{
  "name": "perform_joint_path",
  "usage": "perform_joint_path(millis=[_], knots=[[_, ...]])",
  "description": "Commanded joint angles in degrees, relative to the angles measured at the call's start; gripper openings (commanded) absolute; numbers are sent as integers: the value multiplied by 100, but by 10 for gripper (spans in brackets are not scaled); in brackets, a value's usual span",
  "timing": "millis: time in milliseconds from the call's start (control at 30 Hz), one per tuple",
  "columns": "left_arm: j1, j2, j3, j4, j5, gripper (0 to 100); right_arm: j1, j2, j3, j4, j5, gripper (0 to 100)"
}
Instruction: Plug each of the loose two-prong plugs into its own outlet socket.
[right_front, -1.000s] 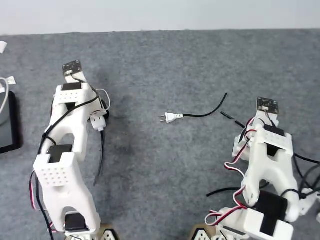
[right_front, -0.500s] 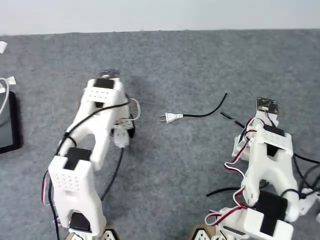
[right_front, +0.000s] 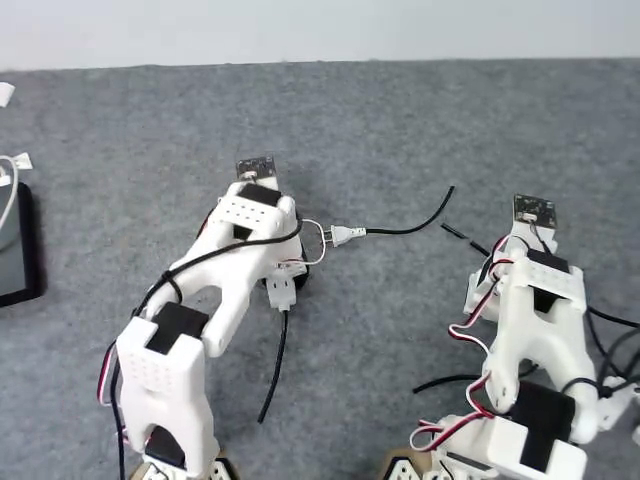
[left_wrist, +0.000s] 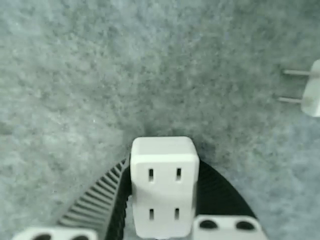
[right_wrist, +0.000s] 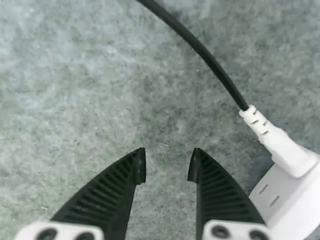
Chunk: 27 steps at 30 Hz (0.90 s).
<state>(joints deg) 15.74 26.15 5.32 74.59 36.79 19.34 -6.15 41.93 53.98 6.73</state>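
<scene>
While the left tool (left_wrist: 162, 162) is closed on a white socket block (left_wrist: 164, 185), the block is held over the grey table (left_wrist: 75, 75) with its paired slots in view. A loose two-prong plug (right_front: 340, 236) is seen lying near it. The right tool (right_wrist: 166, 167) is shown parted and empty over the table, beside a second socket block (right_wrist: 292, 192) on a black cord (right_wrist: 200, 50).

Worktop (left_wrist: 75, 75): rough, matt grey cloth. Outlet socket (left_wrist: 164, 185): smooth white plastic. Plug (left_wrist: 314, 92) near the outlet socket: white plastic, bare metal prongs (left_wrist: 292, 73). Cable (right_wrist: 200, 50): smooth black sheath. Right tool (right_wrist: 166, 165): matt black ribbed plastic.
</scene>
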Motion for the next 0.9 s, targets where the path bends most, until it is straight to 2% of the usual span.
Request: perform_joint_path(millis=[0, 300, 600, 800, 867], knots=[[132, -202, 110, -281, -9, 15, 31, -171, -26, -66, 62, 150], [141, -809, 927, -905, -554, 15, 31, -171, -26, -66, 62, 150], [88, -1565, 1815, -1538, -624, 15, 31, -171, -26, -66, 62, 150], [-149, -1609, 1833, -1503, -651, 15, 31, -171, -26, -66, 62, 150], [-237, -1688, 1719, -1134, -835, 21, 31, -171, -26, -66, 62, 150]])
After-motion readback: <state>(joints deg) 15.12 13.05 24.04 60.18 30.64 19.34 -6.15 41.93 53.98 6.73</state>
